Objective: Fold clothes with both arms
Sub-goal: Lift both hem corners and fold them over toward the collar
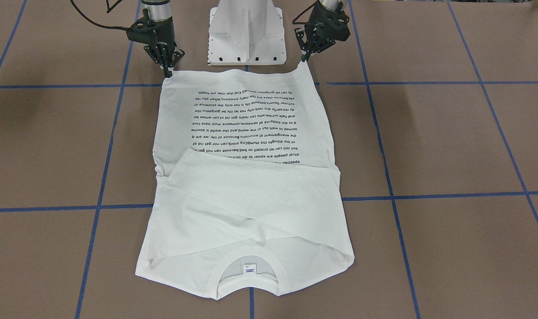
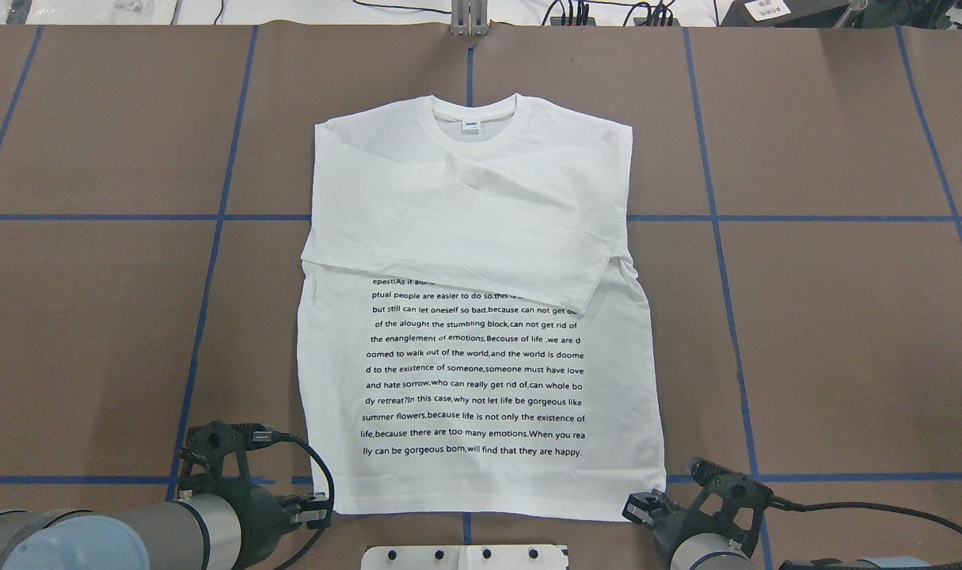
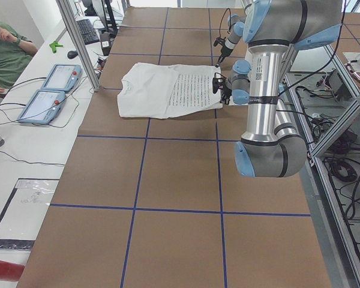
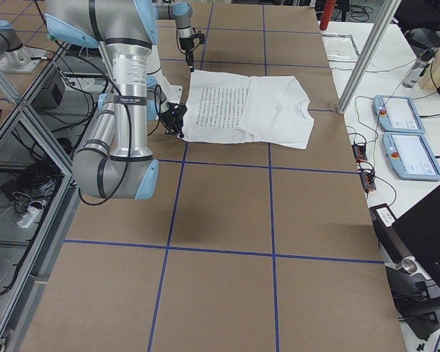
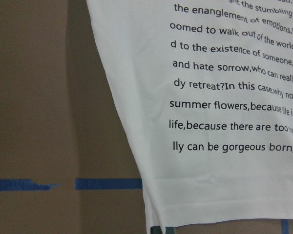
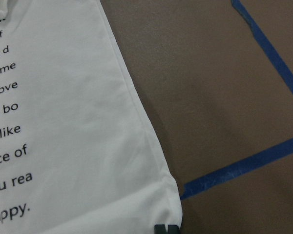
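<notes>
1. Jaws of my left gripper [image 1: 304,56] are clenched on one corner of the hem of the shirt [image 2: 481,356], the corner on my left side.
2. My right gripper [image 1: 168,71] is pinching the other hem corner in the same way. In the right wrist view the corner ends just at my fingertips [image 6: 166,228].
3. The left corner is pulled up a little into a small point, while the other cloth lies flat on the brown table [image 2: 805,332].
4. I see the shirt in the middle of the table. Its hem is toward me, just in front of my white base [image 1: 246,35], and the neckline [image 2: 474,103] is on the far side.
5. The printed side is up, and the black text [image 2: 477,372] fills the half of the shirt that is nearer to me.
6. A folded sleeve [image 2: 465,245] lies across the chest. Its slanted edge covers part of the top lines of the text.
7. A small white label [image 2: 470,125] shows inside the neckline.
8. Blue tape lines [image 2: 805,217] mark the table in big squares, and the shirt lies over the middle line.
</notes>
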